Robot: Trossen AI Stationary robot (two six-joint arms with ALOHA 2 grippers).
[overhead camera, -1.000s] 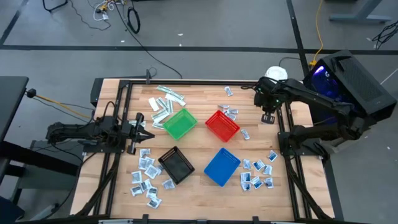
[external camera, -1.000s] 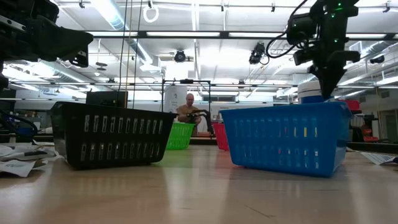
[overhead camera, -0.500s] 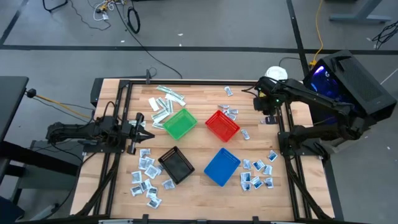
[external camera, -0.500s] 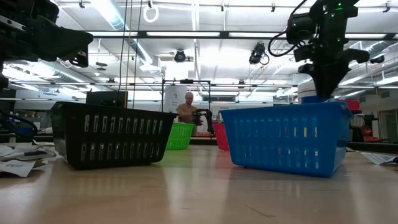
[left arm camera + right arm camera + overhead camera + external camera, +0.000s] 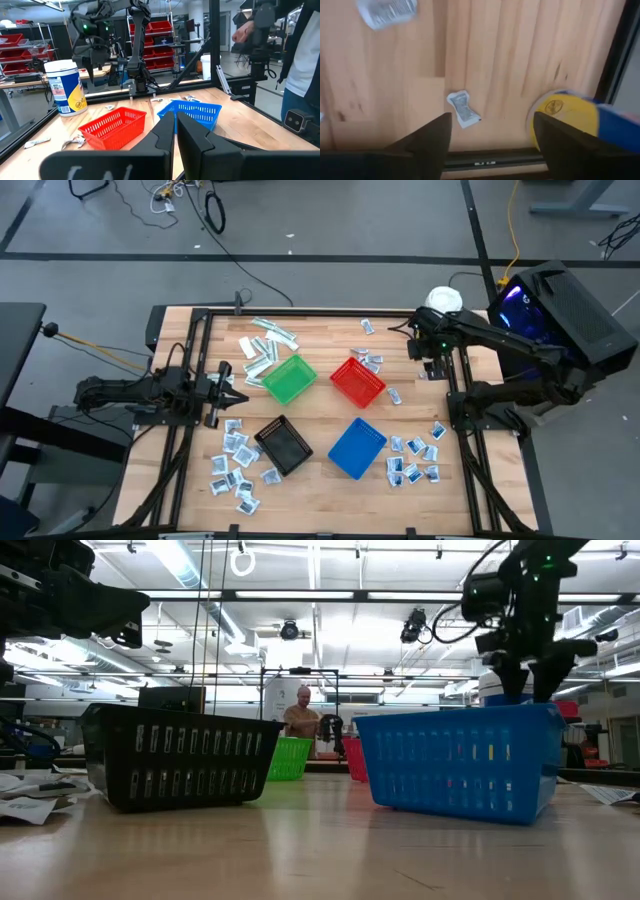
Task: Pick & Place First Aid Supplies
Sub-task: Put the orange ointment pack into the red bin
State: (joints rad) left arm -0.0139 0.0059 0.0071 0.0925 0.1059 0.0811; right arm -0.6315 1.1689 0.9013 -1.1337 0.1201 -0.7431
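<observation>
High view: the right claw hangs just beyond the red basket, near the white-lidded tub; the left claw waits left of the green basket — fingers together, empty. Right wrist view: fingers spread wide, holding nothing — a small wrapped packet lies on the tabletop beside the tub.

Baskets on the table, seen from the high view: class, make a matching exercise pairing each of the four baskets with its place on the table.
Things:
1. green basket
2. red basket
3. black basket
4. blue basket

Places:
A. near side, toward the right arm
B. far side, toward the left arm
C. near side, toward the left arm
D. far side, toward the right arm

Pairs: 1-B, 2-D, 3-C, 4-A
</observation>
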